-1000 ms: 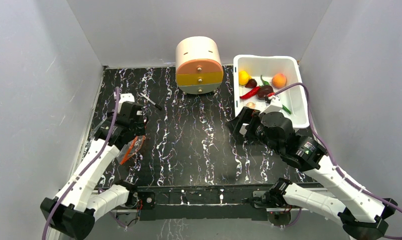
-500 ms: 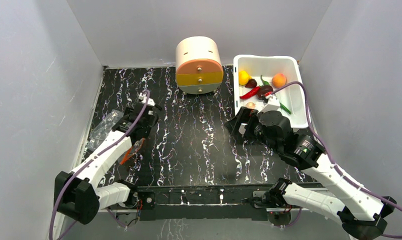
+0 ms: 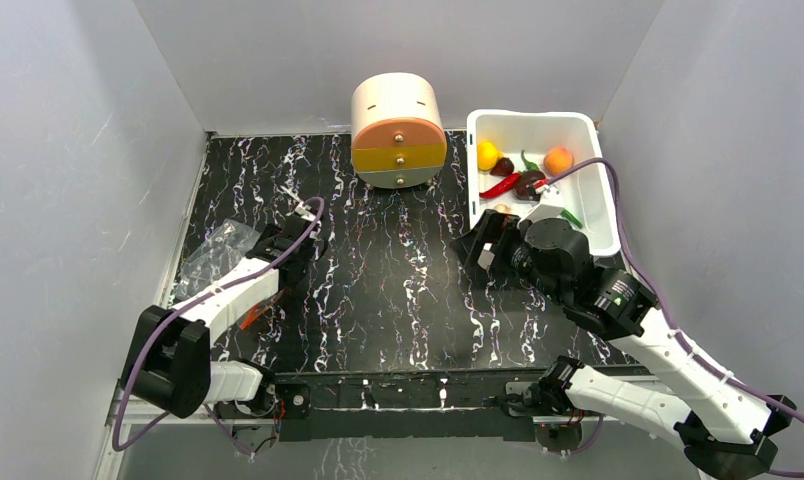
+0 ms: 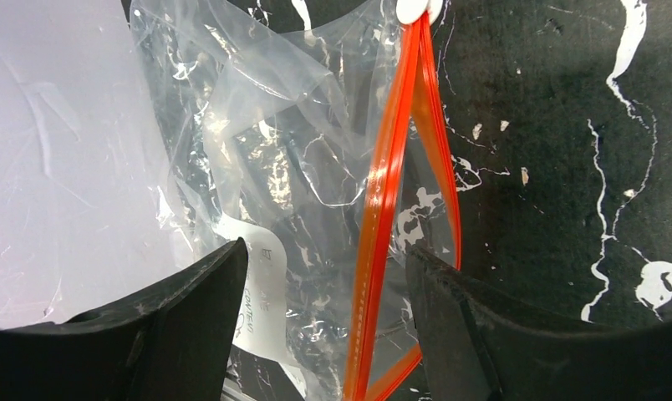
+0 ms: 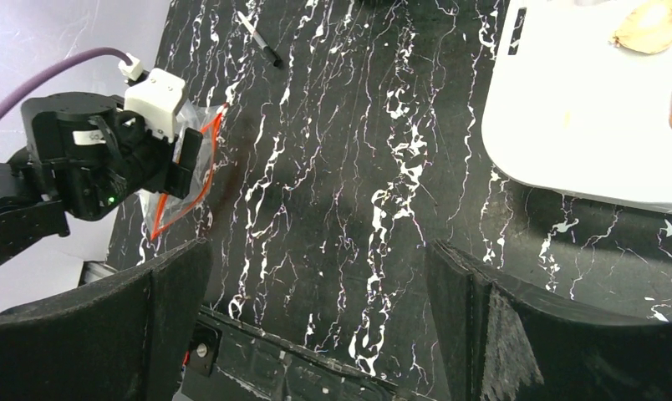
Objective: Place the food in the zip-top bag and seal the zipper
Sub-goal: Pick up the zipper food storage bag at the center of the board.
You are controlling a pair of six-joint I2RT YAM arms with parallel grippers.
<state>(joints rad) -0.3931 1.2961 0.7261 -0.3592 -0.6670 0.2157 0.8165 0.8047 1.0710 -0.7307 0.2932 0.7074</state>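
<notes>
Since the zip-top bag [image 4: 274, 167] lies flat by the surface's [image 3: 398, 290] left edge, right under the left claw [image 4: 326, 255], that arm is the one for the next grab. The right claw [image 5: 316, 251] is well apart, beside the white tub [image 3: 475, 165] at the far right corner.

Key relation: the zipper [image 4: 389, 192] runs lengthwise straight out from the left claw, passing btwn its fingers, so the jaws straddle the strip across its long axis. The strip's two strands gape a little.

Left jaws: part-open, nothing pinched as far as the wrist view shows. Right jaws: fully wide, empty.

Food, i.e. lemon [image 3: 488, 154], red chili [image 3: 500, 186], orange fruit [image 3: 557, 160] etc., is all in the tub, none in the bag.

Vs 1 sec ago: the left claw has come down toward the table. The bag's clear body, then under the arm, now shows. Right arm approx same pos.
</notes>
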